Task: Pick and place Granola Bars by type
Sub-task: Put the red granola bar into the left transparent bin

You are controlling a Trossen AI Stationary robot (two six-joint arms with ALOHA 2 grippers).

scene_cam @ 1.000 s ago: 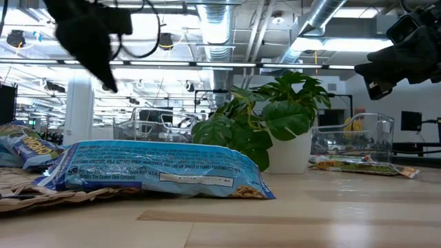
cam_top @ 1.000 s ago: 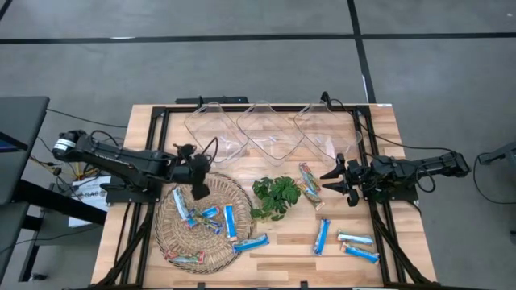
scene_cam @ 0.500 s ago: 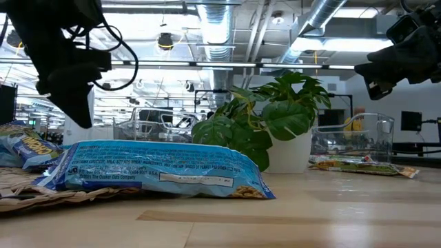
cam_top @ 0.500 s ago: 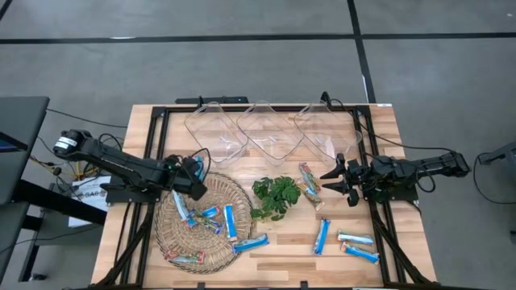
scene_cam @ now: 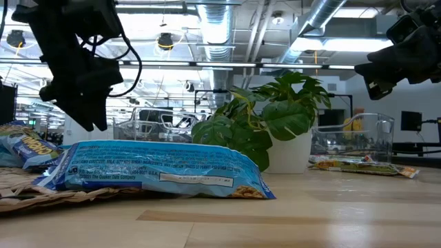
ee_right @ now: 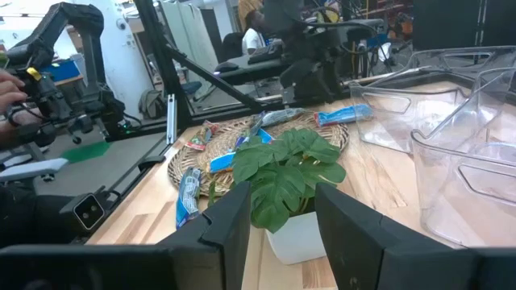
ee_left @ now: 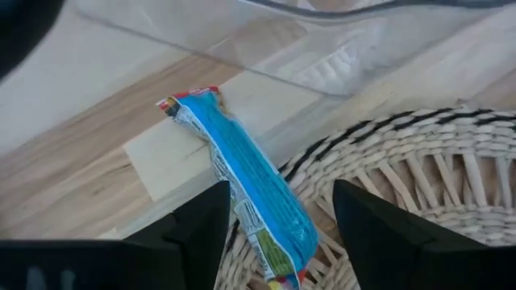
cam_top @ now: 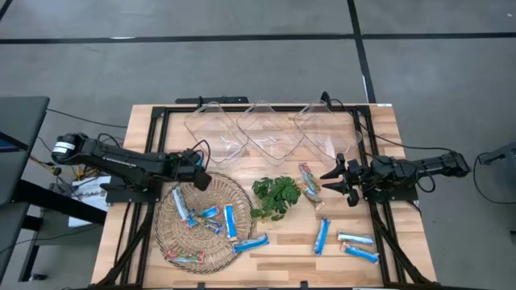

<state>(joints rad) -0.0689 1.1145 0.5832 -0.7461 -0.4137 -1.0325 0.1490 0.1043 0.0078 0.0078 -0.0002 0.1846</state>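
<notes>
My left gripper [cam_top: 198, 179] hovers open over the far-left rim of the wicker basket [cam_top: 235, 190]. Its fingers stand on either side of a blue granola bar [ee_left: 242, 173], without touching it. That bar lies with one end on the wood and the other on the basket rim [ee_left: 379, 137]. Several more blue bars [cam_top: 230, 219] and a multicoloured one [cam_top: 187, 258] lie in the basket. My right gripper [cam_top: 329, 182] waits open beside a multicoloured bar [cam_top: 309, 181] on the table. Three blue bars [cam_top: 355, 238] lie at the near right.
A small potted leafy plant [cam_top: 274, 196] stands mid-table between the basket and my right gripper. Three clear plastic containers [cam_top: 274, 133] stand along the far edge. One blue bar [cam_top: 251, 242] lies at the basket's near right rim. A black frame [cam_top: 153, 121] borders the table.
My left gripper has come down toward the basket's far-left rim, tipping from a flatter slant to pointing more steeply down, and it has opened. The bars have kept still.
</notes>
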